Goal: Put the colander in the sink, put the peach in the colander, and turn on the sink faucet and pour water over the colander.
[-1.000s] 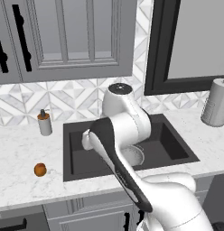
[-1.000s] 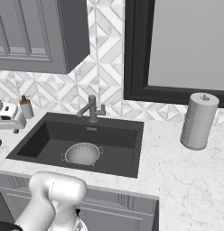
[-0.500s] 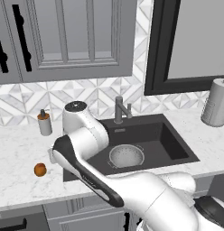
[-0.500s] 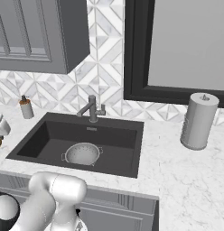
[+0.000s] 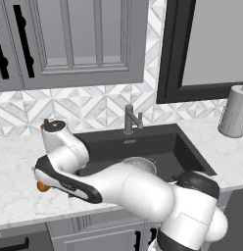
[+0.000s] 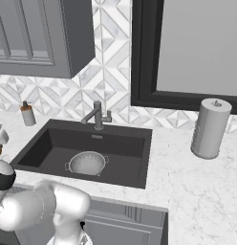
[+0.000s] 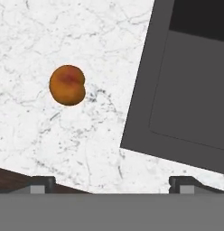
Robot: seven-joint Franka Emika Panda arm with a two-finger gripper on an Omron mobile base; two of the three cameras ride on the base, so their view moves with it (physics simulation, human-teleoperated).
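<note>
Peach (image 7: 67, 85): small, round, orange with reddish blush, lying on marble counter (image 7: 50, 140); gripper (image 7: 112, 182) jaws spread wide above.

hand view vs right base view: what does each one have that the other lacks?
Hand view: the open gripper's fingertips. Right base view: the round silvery perforated colander on the basin floor, the dark grey faucet, a grey paper towel roll, a soap dispenser. Both: the dark charcoal sink, and the small round orange peach lying on white marble counter, only partly seen at the left edge of the right base view.
</note>
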